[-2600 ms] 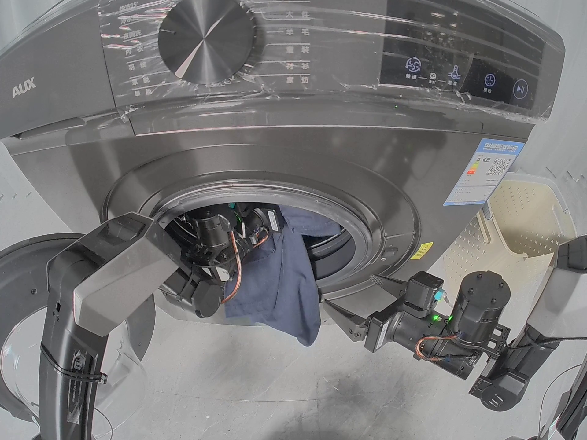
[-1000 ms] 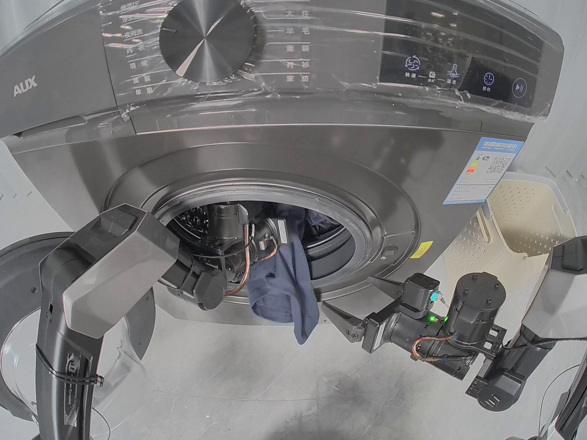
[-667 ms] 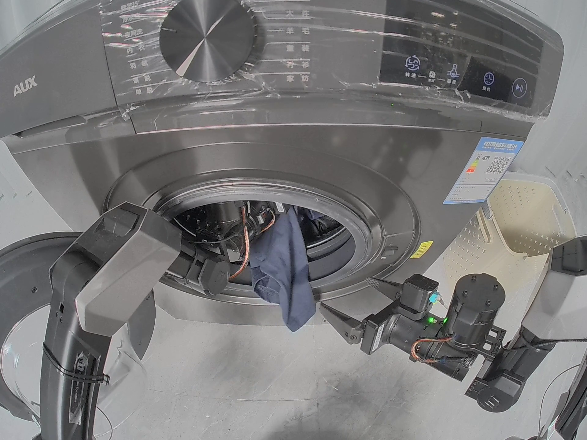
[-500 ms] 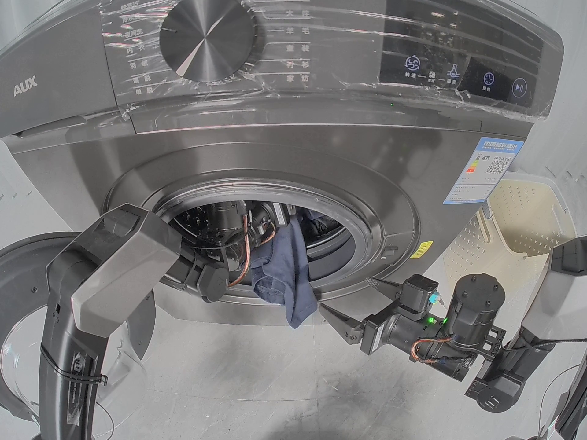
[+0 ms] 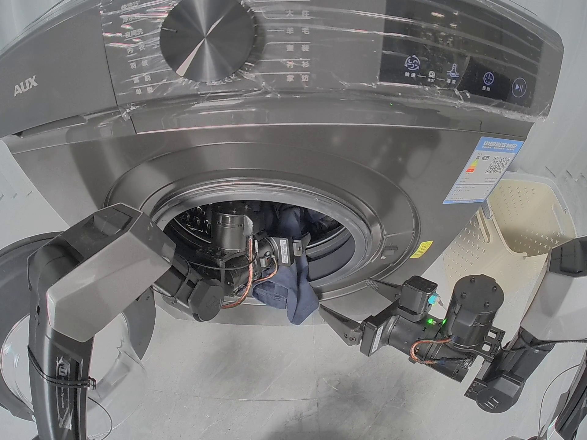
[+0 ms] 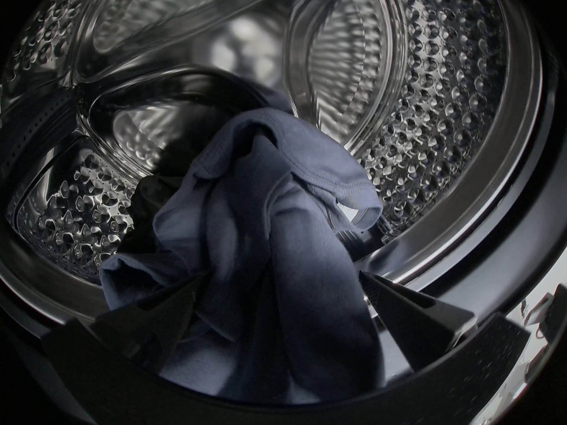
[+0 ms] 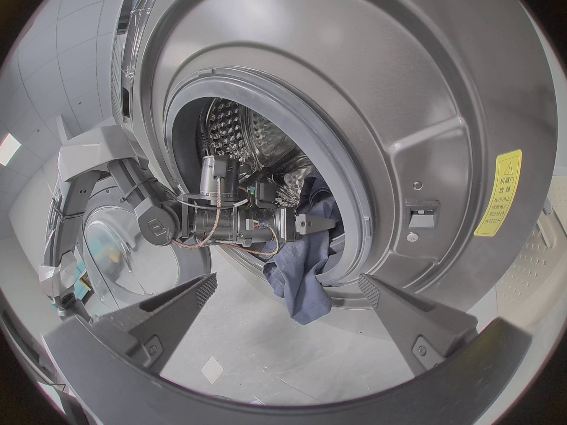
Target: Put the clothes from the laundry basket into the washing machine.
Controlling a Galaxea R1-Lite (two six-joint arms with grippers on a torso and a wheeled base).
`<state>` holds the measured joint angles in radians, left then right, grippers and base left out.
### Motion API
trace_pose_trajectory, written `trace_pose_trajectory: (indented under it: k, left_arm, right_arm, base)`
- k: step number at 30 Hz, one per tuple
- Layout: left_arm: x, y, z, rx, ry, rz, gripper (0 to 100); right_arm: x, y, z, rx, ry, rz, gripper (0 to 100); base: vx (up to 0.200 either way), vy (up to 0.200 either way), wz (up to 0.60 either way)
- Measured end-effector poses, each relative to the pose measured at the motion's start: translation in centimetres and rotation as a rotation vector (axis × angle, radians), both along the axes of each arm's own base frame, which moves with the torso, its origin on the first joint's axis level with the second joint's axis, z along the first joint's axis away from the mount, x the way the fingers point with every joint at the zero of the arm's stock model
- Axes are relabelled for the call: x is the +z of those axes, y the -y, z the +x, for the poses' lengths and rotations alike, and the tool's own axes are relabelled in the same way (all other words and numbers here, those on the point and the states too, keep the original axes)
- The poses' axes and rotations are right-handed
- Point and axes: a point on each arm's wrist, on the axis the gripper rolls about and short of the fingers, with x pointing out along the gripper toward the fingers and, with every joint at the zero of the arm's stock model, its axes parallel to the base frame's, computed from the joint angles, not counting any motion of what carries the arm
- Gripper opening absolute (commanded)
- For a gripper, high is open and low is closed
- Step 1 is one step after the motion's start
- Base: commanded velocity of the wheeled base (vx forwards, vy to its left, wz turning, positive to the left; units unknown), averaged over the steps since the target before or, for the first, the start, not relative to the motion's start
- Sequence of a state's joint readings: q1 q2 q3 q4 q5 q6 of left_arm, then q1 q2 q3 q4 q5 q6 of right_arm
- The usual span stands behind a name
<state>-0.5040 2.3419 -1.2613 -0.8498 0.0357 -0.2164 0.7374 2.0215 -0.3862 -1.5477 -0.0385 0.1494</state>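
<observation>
Left gripper in the mouth of the perforated steel drum, lower centre of the head view. Fingers spread wide, loose cloth lying between them, nothing pinched. Crumpled dark blue fabric garment mostly inside the drum, heaped on its inner wall. One tail draped over the grey round door rim, hanging outside just below centre of frame.

Right gripper lower right of centre, just outside the opening, near the hanging tail but apart from it. Fingers spread, empty.

Large grey metal front-loading washing machine across the upper frame. Round glass door swung open at lower left edge. Cream perforated plastic laundry basket at right edge beside the machine. Visible inner wall bare, bottom hidden behind the right arm.

Judged progress: late. Garment loose in the drum, not fully in.

Left to do: push the tail past the rim, check the basket for more clothes. Risk of the tail catching in the door.
</observation>
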Motion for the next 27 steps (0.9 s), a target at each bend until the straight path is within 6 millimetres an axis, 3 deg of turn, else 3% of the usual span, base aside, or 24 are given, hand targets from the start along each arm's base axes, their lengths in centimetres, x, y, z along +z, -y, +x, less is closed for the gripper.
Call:
trace_pose_trajectory:
  k: [11, 21, 27]
  left_arm:
    - [-0.8, -0.5, 0.9, 0.021, 0.002, 0.029, 0]
    - [3.5, 0.0, 4.6, 0.156, 0.232, -0.12, 0]
    - [4.9, -0.5, 6.4, 0.222, 0.362, -0.199, 0]
  right_arm:
    - [0.0, 0.0, 0.0, 0.0, 0.001, 0.001, 100]
    - [0.0, -0.1, 0.0, 0.002, 0.001, 0.001, 100]
    - [0.0, -0.2, 0.0, 0.006, 0.002, 0.003, 100]
  base:
    - [0.0, 0.0, 0.0]
    - [0.0, 0.0, 0.0]
    - [0.0, 0.0, 0.0]
